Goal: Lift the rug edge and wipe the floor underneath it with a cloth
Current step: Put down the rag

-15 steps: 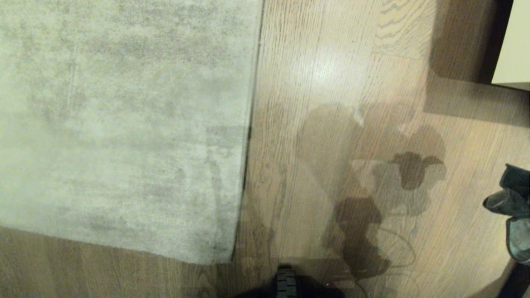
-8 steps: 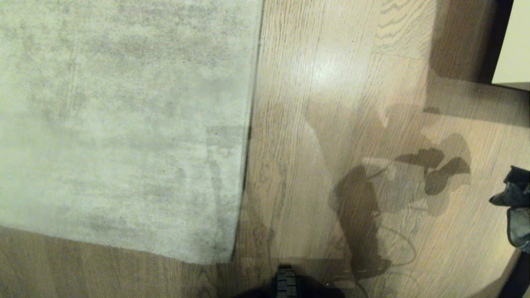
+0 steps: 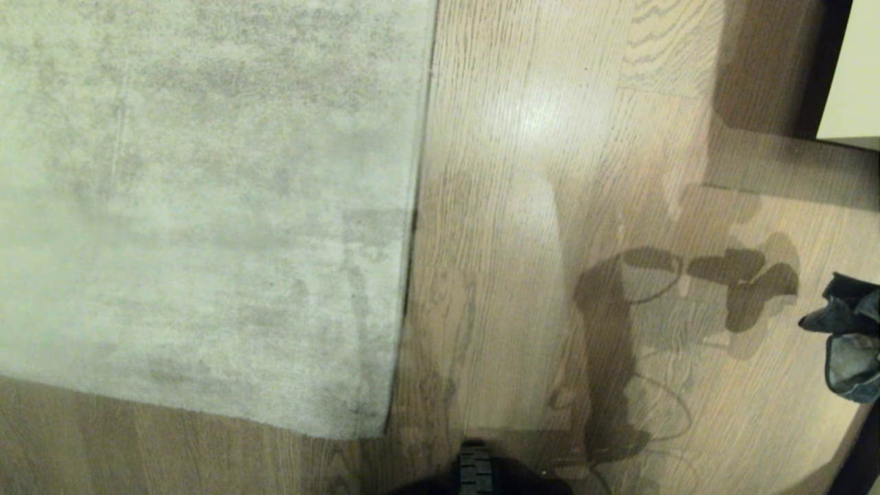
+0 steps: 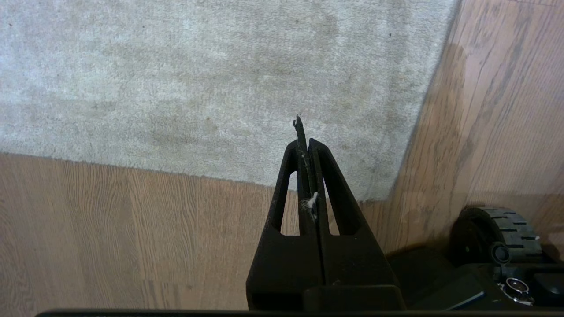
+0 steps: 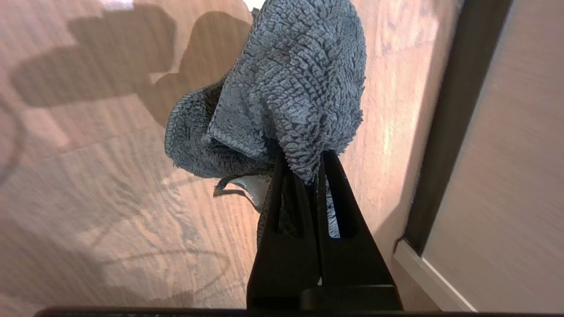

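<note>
The pale grey-beige rug (image 3: 206, 206) lies flat on the left, its straight edge and near corner meeting the wood floor (image 3: 509, 289). At the head view's right edge hangs the dark grey cloth (image 3: 847, 344). In the right wrist view my right gripper (image 5: 304, 160) is shut on the cloth (image 5: 286, 88), which bunches above the floor (image 5: 110, 185). The left wrist view shows my left gripper (image 4: 305, 143) shut and empty, held over the rug (image 4: 198, 79) near its corner. Neither arm itself shows in the head view.
A pale cabinet (image 3: 852, 69) with a dark base stands at the back right. It shows as a panel (image 5: 506, 154) close beside the right gripper. My base's wheel (image 3: 476, 467) sits at the near edge, just off the rug corner. Arm shadows fall on the floor's right half.
The right arm's shadow has slid right and away across the floor. The cloth has shifted slightly at the picture's right edge. The rug and the left gripper have kept still.
</note>
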